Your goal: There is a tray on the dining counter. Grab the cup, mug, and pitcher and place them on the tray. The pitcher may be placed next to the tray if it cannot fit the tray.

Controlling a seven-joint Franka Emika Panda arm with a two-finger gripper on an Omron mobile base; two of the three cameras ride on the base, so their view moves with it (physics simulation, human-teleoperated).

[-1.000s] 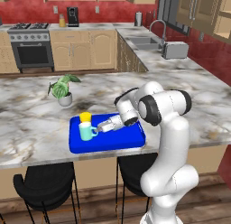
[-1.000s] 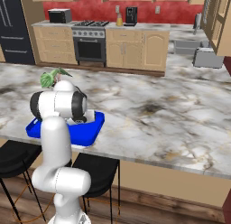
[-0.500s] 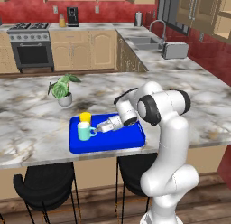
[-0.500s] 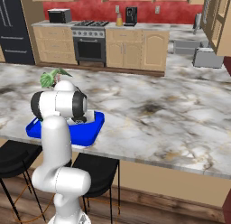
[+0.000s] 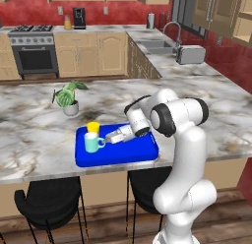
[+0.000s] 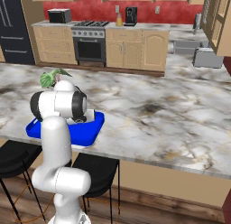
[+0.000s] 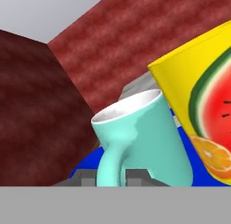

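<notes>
The tray [image 5: 118, 154] lay on the dining counter [image 5: 34, 144] near its front edge, above two stools [image 5: 47, 198]. On the tray's left part stood the mug [image 5: 92, 142], with the cup [image 5: 93, 127] just behind it, the two close together. The mug's handle pointed right, toward the gripper [image 5: 107, 138], which reached in low over the tray from the right and met the handle. In the hand view the mug [image 7: 140, 142] stood directly ahead, handle nearest, and the cup [image 7: 198, 114] rose beside it. A potted plant [image 5: 68, 95] stood on the counter behind and left of the tray. In the right base view the tray [image 6: 92, 128] lay behind the arm.
</notes>
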